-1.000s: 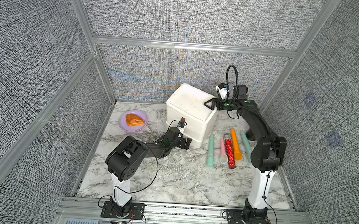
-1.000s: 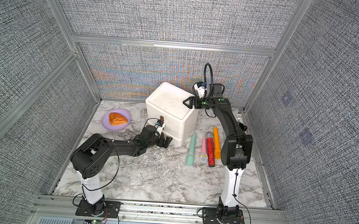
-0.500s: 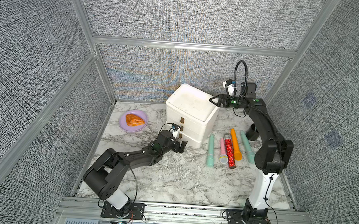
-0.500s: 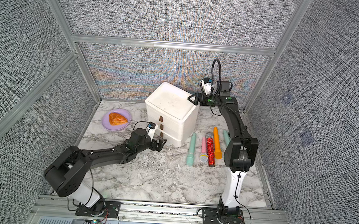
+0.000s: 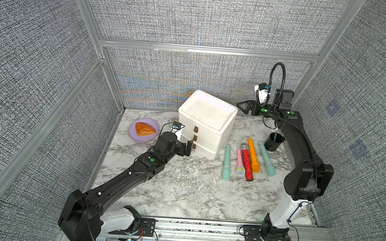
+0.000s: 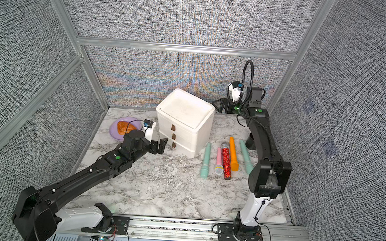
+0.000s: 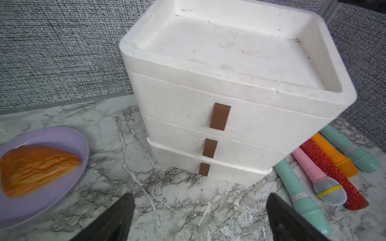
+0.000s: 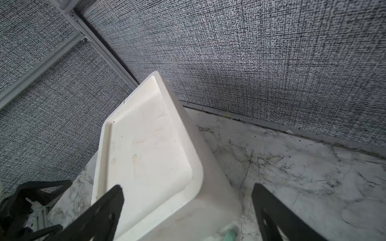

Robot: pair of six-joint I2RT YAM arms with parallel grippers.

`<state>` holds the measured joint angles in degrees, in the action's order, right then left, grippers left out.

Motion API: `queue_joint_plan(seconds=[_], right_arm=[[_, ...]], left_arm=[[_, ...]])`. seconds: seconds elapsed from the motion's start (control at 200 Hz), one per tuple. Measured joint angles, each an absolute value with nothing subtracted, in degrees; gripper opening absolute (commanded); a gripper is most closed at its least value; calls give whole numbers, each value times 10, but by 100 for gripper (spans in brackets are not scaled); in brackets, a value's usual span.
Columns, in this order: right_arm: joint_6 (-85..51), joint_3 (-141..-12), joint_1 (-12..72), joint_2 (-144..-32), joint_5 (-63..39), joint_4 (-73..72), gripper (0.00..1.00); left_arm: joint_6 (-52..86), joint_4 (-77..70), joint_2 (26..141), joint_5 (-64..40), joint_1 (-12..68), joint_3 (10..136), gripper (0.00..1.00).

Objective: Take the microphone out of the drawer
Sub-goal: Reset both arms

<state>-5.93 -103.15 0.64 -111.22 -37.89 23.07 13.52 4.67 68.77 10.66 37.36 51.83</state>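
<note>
Insides of drawers (image 7: 250, 125) hidden; black cup (image 6: 250, 145) partly behind R arm (image 6: 262, 135) in top right view; plate (image 7: 41, 205) cut off by pic edge.

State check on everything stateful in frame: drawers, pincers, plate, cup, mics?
Drawers: all three pushed in; bottom one juts slightly.
Left pincer: open, empty, near the drawers.
Right pincer: open, empty, raised.
Plate: holds pastry.
Cup: upright.
Mics: five, lying flat beside drawers.

top views: high front, whole scene | L wrist: close, drawer unit (image 7: 177, 108) front | R wrist: its top
</note>
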Motion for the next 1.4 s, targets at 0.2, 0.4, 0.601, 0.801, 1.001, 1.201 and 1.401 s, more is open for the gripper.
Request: queue_joint_plan(seconds=[0.2, 0.4, 0.601, 0.801, 1.001, 1.201, 1.401], right_arm=[[-62, -922, -1, -1030, -280, 189, 98], [-66, -750, 1, -928, -180, 121, 98], [-66, -606, 0, -853, -78, 39, 98], [-38, -504, 15, -815, -46, -24, 98], [-13, -446, 34, -816, -19, -95, 98], [21, -397, 47, -839, -14, -153, 98], [55, -323, 48, -800, -9, -238, 98]], left_arm=[[132, 139, 666, 136, 366, 562, 100], [142, 159, 644, 234, 364, 541, 100], [106, 118, 625, 306, 336, 481, 100], [75, 66, 609, 352, 298, 438, 100], [8, -27, 607, 406, 273, 350, 100], [-1, -152, 678, 411, 224, 281, 100], [-14, -286, 791, 386, 190, 251, 100]])
